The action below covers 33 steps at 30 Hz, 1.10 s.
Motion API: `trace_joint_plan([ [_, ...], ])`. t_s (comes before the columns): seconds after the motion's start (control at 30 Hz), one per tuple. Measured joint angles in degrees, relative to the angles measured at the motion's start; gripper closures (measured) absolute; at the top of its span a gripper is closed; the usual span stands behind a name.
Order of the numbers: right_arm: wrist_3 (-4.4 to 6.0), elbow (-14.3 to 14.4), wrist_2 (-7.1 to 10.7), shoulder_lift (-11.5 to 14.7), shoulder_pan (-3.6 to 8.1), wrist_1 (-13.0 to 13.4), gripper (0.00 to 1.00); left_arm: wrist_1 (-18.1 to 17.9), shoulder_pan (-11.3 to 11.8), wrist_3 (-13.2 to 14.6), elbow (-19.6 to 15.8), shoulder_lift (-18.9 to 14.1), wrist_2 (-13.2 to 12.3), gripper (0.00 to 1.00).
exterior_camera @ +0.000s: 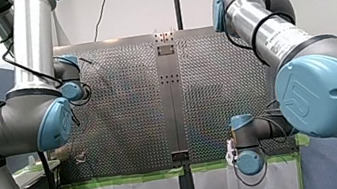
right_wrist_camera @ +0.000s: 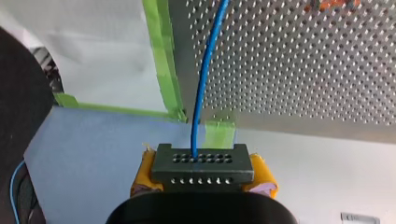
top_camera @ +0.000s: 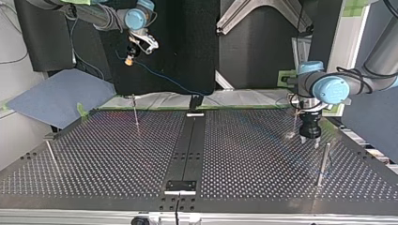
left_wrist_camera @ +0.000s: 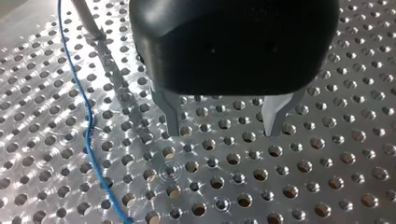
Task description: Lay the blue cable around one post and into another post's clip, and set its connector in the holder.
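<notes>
- Right hand (right_wrist_camera: 203, 182) clenched on connector (right_wrist_camera: 201, 161), raised beyond bench's (top_camera: 253, 154) far edge.
- Blue cable (right_wrist_camera: 205, 79) droops to bench: looks light, floppy; you'd best grip it near the connector.
- Left hand (left_wrist_camera: 223, 129) released, just over bench.

Left gripper (left_wrist_camera: 223, 131) agape — right gripper (right_wrist_camera: 201, 181) clenched

Green tape (right_wrist_camera: 161, 56) edges the perforated table (top_camera: 258, 154); a blue sheet (top_camera: 61, 96) lies beside it
</notes>
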State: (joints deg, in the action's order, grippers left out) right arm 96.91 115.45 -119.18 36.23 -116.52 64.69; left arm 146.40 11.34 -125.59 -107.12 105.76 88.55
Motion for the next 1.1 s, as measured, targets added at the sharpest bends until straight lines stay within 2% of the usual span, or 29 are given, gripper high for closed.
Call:
trace_joint_plan([
  [0.2,-0.87,2.98,1.69,-0.04,2.80,2.97,1.00,0.02,0.13,0.00,0.00,0.01,-0.04,0.13],
  [0.33,-0.76,4.90,3.50,-0.05,4.71,4.89,1.00,0.03,0.14,0.00,0.00,0.00,-0.06,0.13],
  [0.43,-0.20,5.80,5.04,-0.05,6.27,6.18,1.00,0.04,0.15,0.00,0.00,0.01,-0.08,0.13],
  [0.63,0.62,4.38,8.09,-0.05,9.33,7.61,1.00,0.09,0.15,0.00,0.00,0.00,-0.09,0.13],
  [0.87,0.23,1.39,11.43,-0.06,12.66,10.43,1.00,0.10,0.15,0.00,0.01,0.01,-0.11,0.13],
  [1.1,0.53,-0.29,14.64,-0.76,15.86,12.97,1.00,0.03,0.17,0.00,0.01,0.01,-0.09,0.13],
])
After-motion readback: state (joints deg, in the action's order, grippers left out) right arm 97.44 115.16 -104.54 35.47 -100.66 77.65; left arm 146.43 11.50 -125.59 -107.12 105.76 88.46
